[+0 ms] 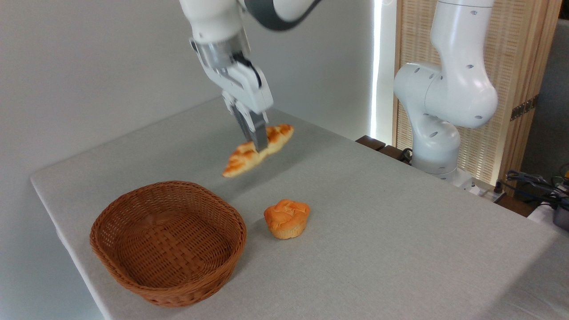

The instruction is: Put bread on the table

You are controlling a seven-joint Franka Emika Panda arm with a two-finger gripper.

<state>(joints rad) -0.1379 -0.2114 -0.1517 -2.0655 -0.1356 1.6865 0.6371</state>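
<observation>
Camera view: my gripper point(257, 143) has the bread point(255, 151) pinched at its middle, held over the table point(378, 213).

I see the fingers closed on the braided loaf, which hangs tilted, its left tip lower and its right tip higher, with a soft shadow on the grey cloth beneath it, so it looks clear of the surface. The wicker basket point(169, 242) sits near the front left corner, below the loaf in the picture. A round orange bun point(287, 218) rests on the cloth just right of the basket, apart from it. The arm's white base point(438, 133) stands at the far right edge of the table.
</observation>
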